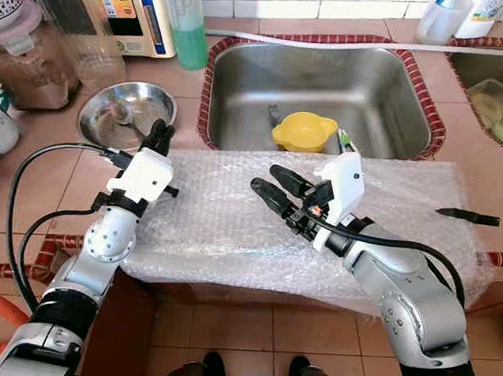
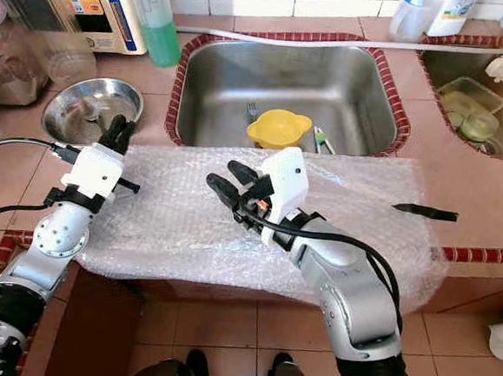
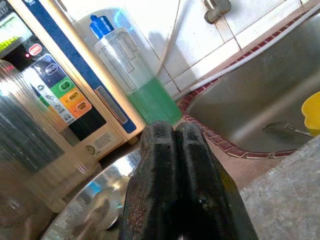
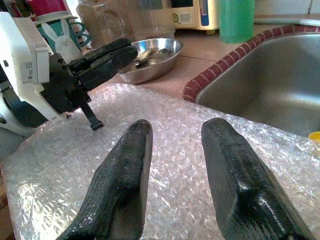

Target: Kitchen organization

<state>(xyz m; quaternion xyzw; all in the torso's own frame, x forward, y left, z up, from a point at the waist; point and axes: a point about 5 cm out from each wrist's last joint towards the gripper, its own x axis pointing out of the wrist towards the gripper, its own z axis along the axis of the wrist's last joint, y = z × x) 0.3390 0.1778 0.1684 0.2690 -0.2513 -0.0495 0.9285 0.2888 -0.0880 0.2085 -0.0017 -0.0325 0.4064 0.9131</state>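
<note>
**A:** Head views first. What lay on the counter?

**B:** A sheet of bubble wrap (image 1: 232, 213) covered the tiled counter (image 1: 24, 196) in front of the steel sink (image 1: 330, 81), its near edge hanging over the counter lip. A strip of black tape (image 1: 467, 216) sat at its right end. The left gripper (image 1: 159, 135) was at the sheet's left edge, just beside a steel bowl (image 1: 122, 112). The right gripper (image 1: 273, 188) was over the middle of the sheet, pointing left.

**A:** What was cut off or unclear?

**B:** In the sink, a yellow bowl (image 1: 304, 131) hid most of a fork (image 2: 250, 111). A second basin (image 2: 480, 101) at the right ran out of frame. Whether either gripper touched the wrap could not be determined.

**A:** Left wrist view?

**B:** The fingers (image 3: 160, 190) were pressed together with no gap and nothing between them. Beyond them stood a bottle of green liquid (image 3: 135, 80) and an appliance with coloured buttons (image 3: 65, 95). The bowl's contents were blurred.

**A:** Right wrist view?

**B:** The fingers (image 4: 125, 185) stood moderately apart, holding nothing, with bare wrap visible between them. The left gripper lay ahead, well apart, leaving open sheet between the two. A mug with a rabbit print (image 4: 62, 35) was partly hidden behind the left wrist housing.
</note>
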